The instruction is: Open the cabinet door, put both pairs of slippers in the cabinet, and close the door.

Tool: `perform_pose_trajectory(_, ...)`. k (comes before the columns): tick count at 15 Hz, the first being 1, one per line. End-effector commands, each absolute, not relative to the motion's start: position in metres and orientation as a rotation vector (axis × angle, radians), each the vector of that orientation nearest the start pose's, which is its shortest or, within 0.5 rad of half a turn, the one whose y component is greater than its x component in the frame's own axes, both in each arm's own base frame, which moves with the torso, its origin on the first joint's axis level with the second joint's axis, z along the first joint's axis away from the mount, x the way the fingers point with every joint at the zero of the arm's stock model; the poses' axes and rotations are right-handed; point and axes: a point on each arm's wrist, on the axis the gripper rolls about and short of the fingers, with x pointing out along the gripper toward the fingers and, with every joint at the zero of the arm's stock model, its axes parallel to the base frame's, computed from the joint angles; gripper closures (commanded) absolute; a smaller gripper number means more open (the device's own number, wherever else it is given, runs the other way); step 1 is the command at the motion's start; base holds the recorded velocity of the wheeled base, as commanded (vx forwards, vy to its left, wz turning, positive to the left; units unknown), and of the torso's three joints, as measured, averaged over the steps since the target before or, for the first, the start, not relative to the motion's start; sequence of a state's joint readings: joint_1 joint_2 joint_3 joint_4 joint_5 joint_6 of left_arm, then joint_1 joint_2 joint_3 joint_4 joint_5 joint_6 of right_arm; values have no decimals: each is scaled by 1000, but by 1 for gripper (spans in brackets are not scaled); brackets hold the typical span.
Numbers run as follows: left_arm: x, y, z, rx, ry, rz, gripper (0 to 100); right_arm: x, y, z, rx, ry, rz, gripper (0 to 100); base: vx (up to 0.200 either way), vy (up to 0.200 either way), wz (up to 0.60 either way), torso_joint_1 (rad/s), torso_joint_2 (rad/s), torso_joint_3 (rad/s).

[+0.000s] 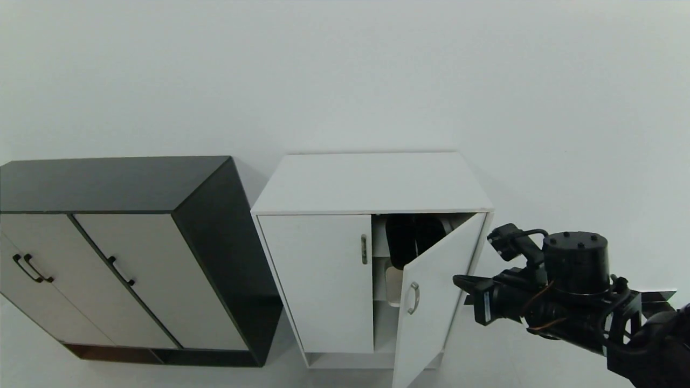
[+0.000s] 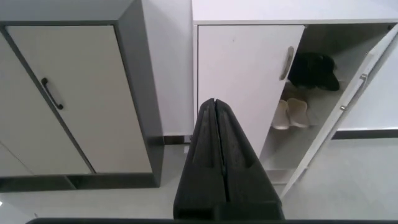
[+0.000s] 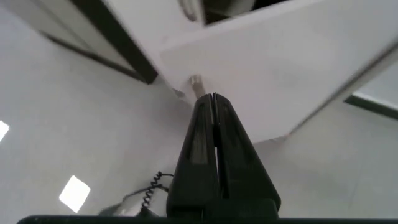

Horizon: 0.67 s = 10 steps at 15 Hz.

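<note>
A pale wall [image 1: 345, 70] and pale floor [image 1: 32, 361] frame two cabinets. On the left stands the dark cabinet [image 1: 215, 258]. Beside it is the white cabinet [image 1: 366, 183], its right door [image 1: 442, 291] swung half open. The left gripper [image 2: 215, 106], fingers pressed together and empty, hangs well back from the closed left door. Inside, black slippers [image 1: 412, 237] sit on the upper shelf and pale slippers [image 2: 291, 114] on the shelf below. The right gripper [image 1: 461, 281], pinched shut on nothing, sits at the open door's outer face, just beside its handle [image 1: 413, 297]; contact I can't judge.

The white cabinet [image 1: 372, 183] is smooth, matt laminate; its door handle [image 1: 413, 297] is brushed metal; the floor [image 3: 62, 124] shines glossy.
</note>
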State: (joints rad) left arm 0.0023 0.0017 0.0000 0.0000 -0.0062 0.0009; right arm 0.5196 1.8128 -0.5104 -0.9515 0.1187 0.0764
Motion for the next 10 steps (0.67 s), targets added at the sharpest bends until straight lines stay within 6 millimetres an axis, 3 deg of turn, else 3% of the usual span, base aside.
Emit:
perform_pose_trajectory(1, -23, 0, 76, 2, 2, -3, 100, 245, 128, 79, -37, 429, 658, 100, 0, 0, 0, 0, 0, 0)
perform_pose_trajectory(2, -23, 0, 76, 2, 2, -3, 100, 245, 128, 75, -36, 431, 672, 100, 0, 0, 0, 0, 0, 0)
perform_pose_trajectory(3, -23, 0, 76, 2, 2, -3, 100, 243, 128, 63, -34, 441, 698, 100, 200, 0, 0, 2, 7, 2)
perform_pose_trajectory(7, -23, 0, 76, 2, 2, -3, 100, 241, 128, 49, -58, 446, 729, 100, 200, 0, 0, 3, 5, 1)
perform_pose_trajectory(10, -23, 0, 76, 2, 2, -3, 100, 240, 129, 50, -58, 440, 734, 100, 0, 0, 0, 0, 0, 0)
